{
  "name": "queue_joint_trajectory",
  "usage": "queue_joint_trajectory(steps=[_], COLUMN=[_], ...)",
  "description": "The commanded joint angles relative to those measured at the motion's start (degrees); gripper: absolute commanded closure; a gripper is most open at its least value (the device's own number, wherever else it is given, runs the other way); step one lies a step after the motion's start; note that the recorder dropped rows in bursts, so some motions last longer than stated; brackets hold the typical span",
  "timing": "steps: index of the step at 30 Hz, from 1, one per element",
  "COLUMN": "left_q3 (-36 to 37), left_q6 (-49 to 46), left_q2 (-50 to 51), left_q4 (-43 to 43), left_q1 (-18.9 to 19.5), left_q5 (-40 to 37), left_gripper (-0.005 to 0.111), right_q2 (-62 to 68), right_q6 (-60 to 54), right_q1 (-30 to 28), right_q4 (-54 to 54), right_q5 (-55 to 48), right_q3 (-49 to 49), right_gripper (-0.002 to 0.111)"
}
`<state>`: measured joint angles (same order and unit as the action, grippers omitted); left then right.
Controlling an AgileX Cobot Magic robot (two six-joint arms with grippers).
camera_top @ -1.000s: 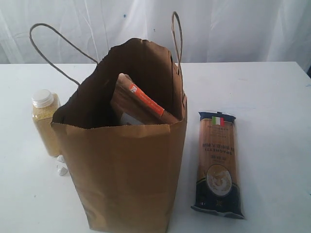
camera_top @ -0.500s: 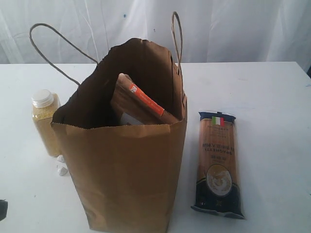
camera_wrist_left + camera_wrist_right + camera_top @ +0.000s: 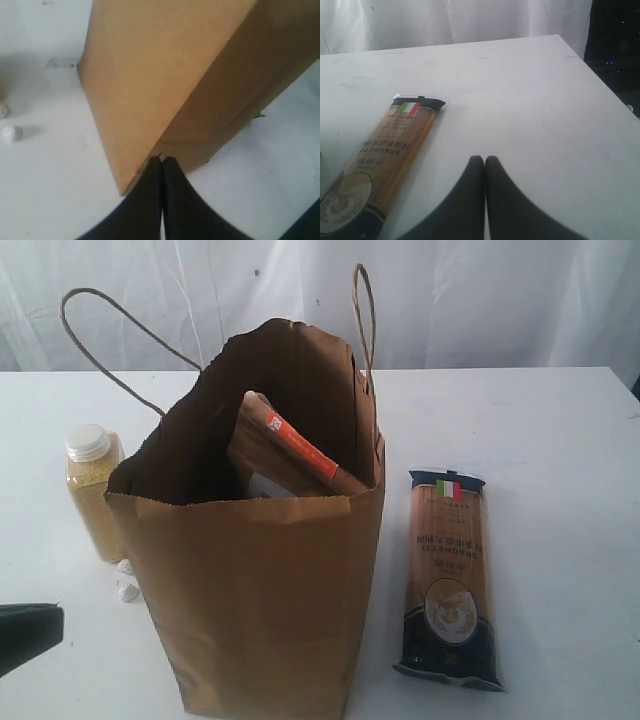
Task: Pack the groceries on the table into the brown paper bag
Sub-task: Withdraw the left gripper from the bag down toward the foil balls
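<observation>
The brown paper bag (image 3: 260,610) stood upright near the front middle of the white surface (image 3: 560,440), its mouth open and its rim ragged. It was plain kraft paper, creased down the sides, with two thin twisted cord loop handles (image 3: 110,340). One handle arched out to the left and the other rose straight up from the far rim.

Inside the bag, the brown orange-labelled pouch (image 3: 290,452) leaned tilted against the far right wall. A pale patch showed beneath it, possibly another packed item, though the shadow made that hard to tell.

The yellow-grain bottle (image 3: 92,500) with its white cap stood upright on the surface just beside the bag's left side, partly hidden by it. A few small white crumbs (image 3: 127,585) lay near the bottle's foot.

The dark-blue spaghetti packet (image 3: 448,575) lay flat on the surface just right of the bag, not touching it. Its Italian-flag end pointed away from the camera, and its tan middle was printed with dark lettering.

The left claw (image 3: 162,159) hung well above the surface, off to the left of the bag, its two dark fingers pressed together with nothing between them. In the exterior view a dark tip of it showed at the left edge. The right claw (image 3: 484,159) was likewise pinched closed and empty, above bare surface near the packet. A white curtain (image 3: 480,300) hung behind the surface.
</observation>
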<state>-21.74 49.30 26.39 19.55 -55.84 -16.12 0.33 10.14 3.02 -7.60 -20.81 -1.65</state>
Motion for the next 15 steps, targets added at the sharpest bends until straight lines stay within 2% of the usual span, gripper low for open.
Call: queue_joint_trajectory(steps=[1,9,12,13,15], left_q3=[0.3,0.3,0.5,0.4,-0.9], left_q6=[-3.1,-7.6,-12.8,-17.1,-34.8], left_q2=[0.1,0.1,-1.1,-1.5,-1.7], left_q4=[0.3,0.3,-1.5,-4.8,-20.3], left_q1=[-0.2,-0.2,-0.2,-0.2,0.0], left_q5=[4.7,0.0,-4.1,-5.3,-7.9], left_gripper=[0.107,0.107,0.107,0.107,0.107], right_q2=[-0.3,-0.3,-0.3,-0.3,-0.3], right_q6=[0.2,0.2,0.2,0.2,0.2], right_q1=[-0.2,-0.2,-0.2,-0.2,-0.2], right_q4=[-0.2,-0.2,-0.2,-0.1,-0.1], right_q5=[0.3,0.3,0.3,0.3,0.3], right_q3=[0.1,0.1,0.1,0.1,0.1], right_gripper=[0.108,0.108,0.108,0.108,0.108])
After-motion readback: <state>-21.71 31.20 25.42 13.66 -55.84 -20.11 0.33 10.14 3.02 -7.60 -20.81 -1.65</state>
